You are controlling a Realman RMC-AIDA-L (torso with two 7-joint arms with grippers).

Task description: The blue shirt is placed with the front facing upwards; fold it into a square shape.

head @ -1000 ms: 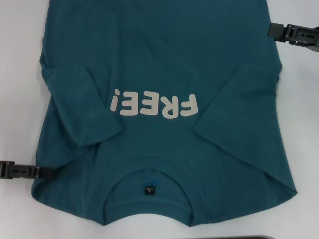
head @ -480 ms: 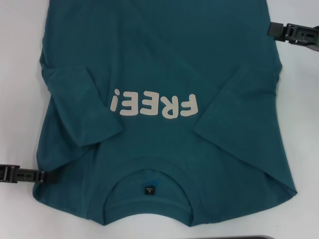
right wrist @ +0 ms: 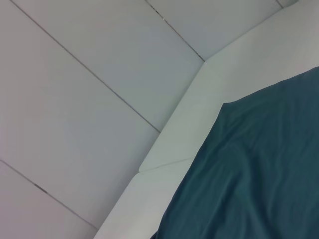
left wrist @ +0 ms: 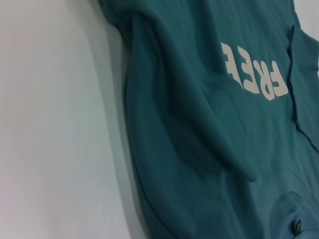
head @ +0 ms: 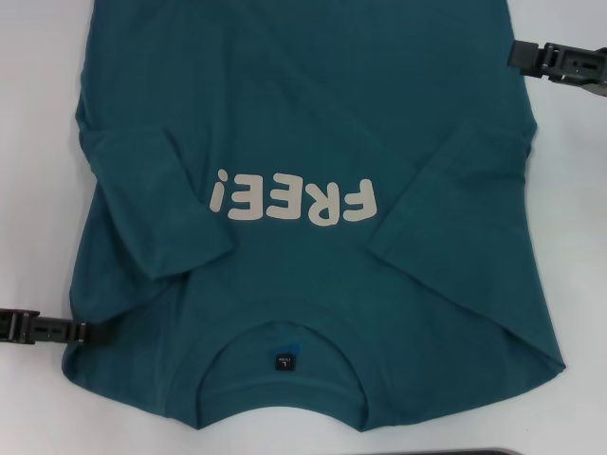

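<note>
Teal-blue cotton short-sleeved shirt (head: 313, 190) lies front up on the white table (head: 38, 142), white "FREE!" lettering (head: 294, 201) upside down in the head view, collar with its small black neck label (head: 284, 361) nearest the robot, both sleeves folded in over the chest. The black left gripper (head: 81, 332) sits low at the shirt's left edge near the shoulder; whether it grips cloth I cannot tell. The black right gripper (head: 522, 55) is at the shirt's far right edge, its grip likewise unclear.
</note>
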